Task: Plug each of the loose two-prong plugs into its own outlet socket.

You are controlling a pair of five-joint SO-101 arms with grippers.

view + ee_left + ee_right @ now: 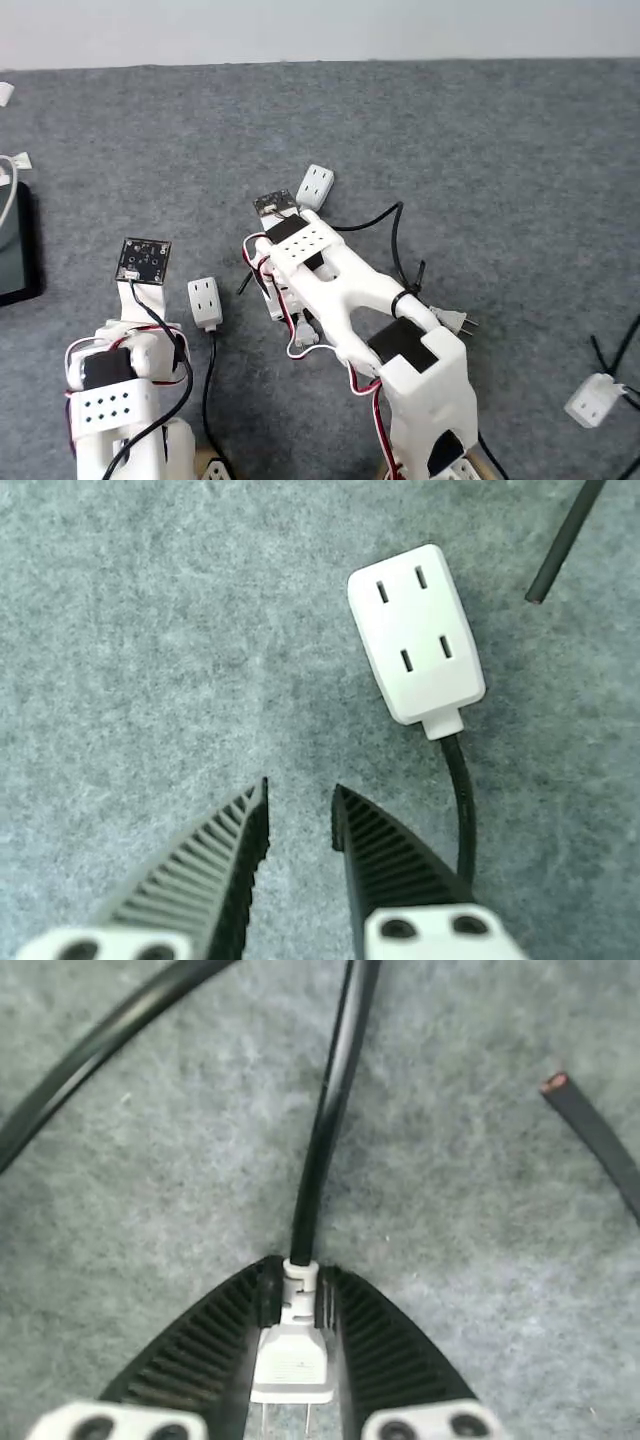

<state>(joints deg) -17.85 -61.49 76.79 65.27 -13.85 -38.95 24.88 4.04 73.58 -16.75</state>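
Right gripper (297,1282) clamped on white two-prong plug (293,1358), cord (325,1110) trailing over grey mat (480,1210); left gripper (300,792) slightly parted, empty, beside outlet socket (415,630); second plug (455,322) loose on mat; apparently none plugged in yet

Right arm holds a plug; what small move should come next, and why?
Probably move the left hand over the outlet socket and grip it: it stands open above bare carpet beside it, while the right hand is shut on a plug.
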